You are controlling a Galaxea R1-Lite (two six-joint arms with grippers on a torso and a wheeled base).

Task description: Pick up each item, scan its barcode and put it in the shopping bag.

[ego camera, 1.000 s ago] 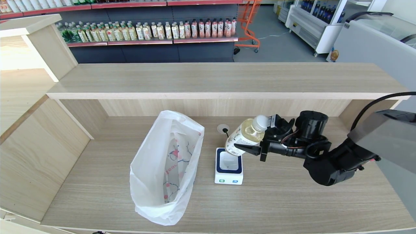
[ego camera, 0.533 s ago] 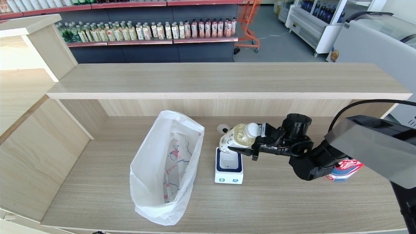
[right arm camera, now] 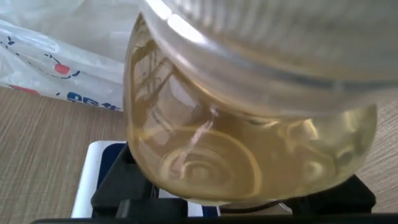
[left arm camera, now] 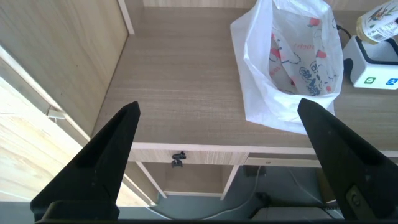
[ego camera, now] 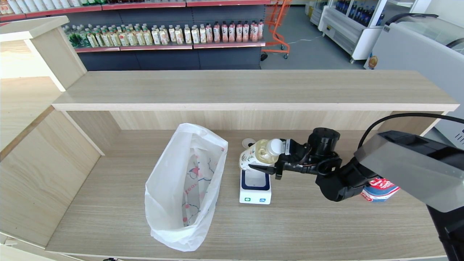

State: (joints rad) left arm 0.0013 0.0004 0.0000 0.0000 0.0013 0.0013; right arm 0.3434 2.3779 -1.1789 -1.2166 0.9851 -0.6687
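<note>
Bottle (ego camera: 259,155) in rt fingers (ego camera: 262,169) over scanner (ego camera: 255,188)

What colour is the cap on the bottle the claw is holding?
White; the cap shows best in the head view.

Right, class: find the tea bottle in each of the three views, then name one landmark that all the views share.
Head view: bottle tilted over the scanner, right of the shopping bag.
Left wrist view: bottle at the picture's edge, by the scanner, past the shopping bag.
Right wrist view: bottle close up, scanner beneath it.
Shared landmark: the scanner.
</note>
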